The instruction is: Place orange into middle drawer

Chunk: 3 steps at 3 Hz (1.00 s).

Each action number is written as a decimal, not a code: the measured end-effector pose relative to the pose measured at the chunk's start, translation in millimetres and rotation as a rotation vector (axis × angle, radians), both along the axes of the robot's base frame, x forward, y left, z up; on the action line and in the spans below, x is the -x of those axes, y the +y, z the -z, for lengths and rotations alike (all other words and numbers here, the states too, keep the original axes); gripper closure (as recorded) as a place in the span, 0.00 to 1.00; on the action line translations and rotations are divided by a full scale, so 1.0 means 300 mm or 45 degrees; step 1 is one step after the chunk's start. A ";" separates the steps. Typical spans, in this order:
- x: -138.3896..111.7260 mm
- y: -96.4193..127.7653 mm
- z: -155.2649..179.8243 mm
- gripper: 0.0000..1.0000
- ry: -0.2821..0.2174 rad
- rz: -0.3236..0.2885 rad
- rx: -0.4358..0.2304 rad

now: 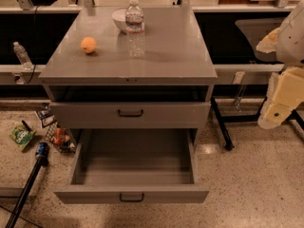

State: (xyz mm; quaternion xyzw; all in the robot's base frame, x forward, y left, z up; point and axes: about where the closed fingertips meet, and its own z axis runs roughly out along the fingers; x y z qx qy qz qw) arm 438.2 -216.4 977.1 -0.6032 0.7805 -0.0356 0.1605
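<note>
now orange atop cabinet; middle drawer open; hand at right

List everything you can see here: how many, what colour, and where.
cabinet: one, grey, centre
orange: one, orange, left side of the cabinet top
water bottle: one, clear, upright on the top, in front of the bowl
bowl: one, white, back of the top
upper drawer: one, grey, under the top
middle drawer: one, grey, pulled open, nothing inside
small bottle: one, clear, ledge at left
green packet: one, green, floor at left
blue can: one, blue, floor at left
pincer: one, cream, right edge, apart from the cabinet
</note>
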 end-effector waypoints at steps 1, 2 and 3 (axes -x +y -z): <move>0.000 0.000 0.000 0.00 0.000 0.000 0.000; -0.033 0.070 0.022 0.00 0.001 0.017 -0.138; -0.131 0.212 0.117 0.00 0.041 0.111 -0.464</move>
